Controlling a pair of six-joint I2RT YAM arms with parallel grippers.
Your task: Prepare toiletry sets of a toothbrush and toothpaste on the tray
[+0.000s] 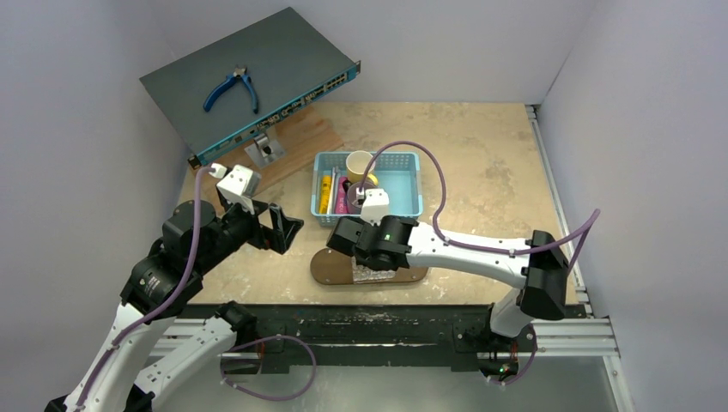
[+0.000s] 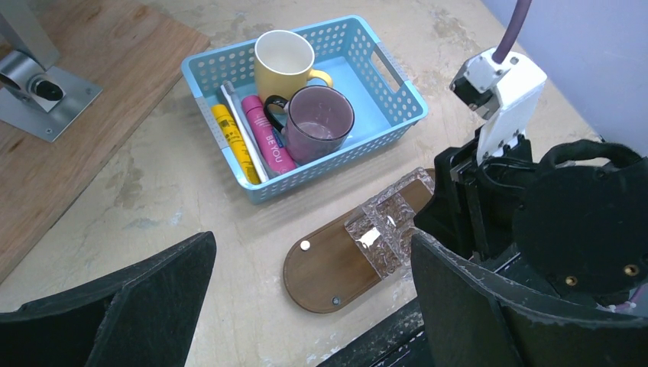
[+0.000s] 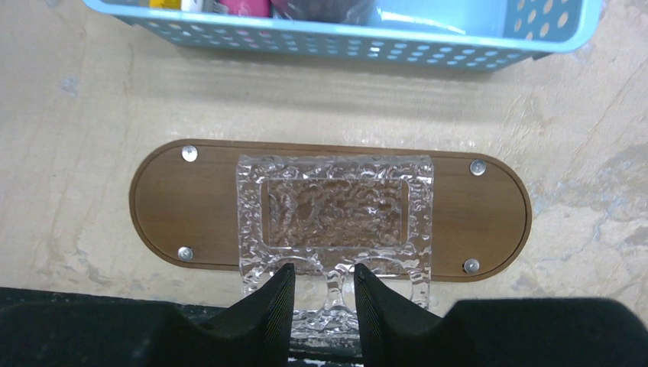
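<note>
tray: dark oval board (image 3: 183, 206) flat on the surface, long side left-right, near the front edge, just in front of the basket and not touching it
on tray: clear knobbly dish (image 3: 334, 202) across the middle; its near edge overhangs the tray's front edge
toothbrush: white stick (image 2: 243, 126) lying in the basket between the two tubes, not on the tray
toothpaste: pink tube (image 2: 267, 134) and yellow tube (image 2: 233, 141) side by side at the basket's left end, flat on the bottom
right fingers: (image 3: 267, 313) narrow gap, nothing between them, hanging well above the dish
left fingers: (image 2: 153, 290) spread wide, nothing between them, hanging above the surface left of the tray, well apart from it
basket: blue perforated (image 2: 336, 164), behind the tray
mugs: yellow mug (image 2: 284, 57) and purple see-through mug (image 2: 317, 122) upright in the basket, right of the tubes, touching each other
far left: grey rack box (image 1: 257, 69) tilted, blue pliers (image 1: 232, 88) on top; wooden board (image 1: 300, 142) under it with a metal bracket (image 1: 264, 150)
</note>
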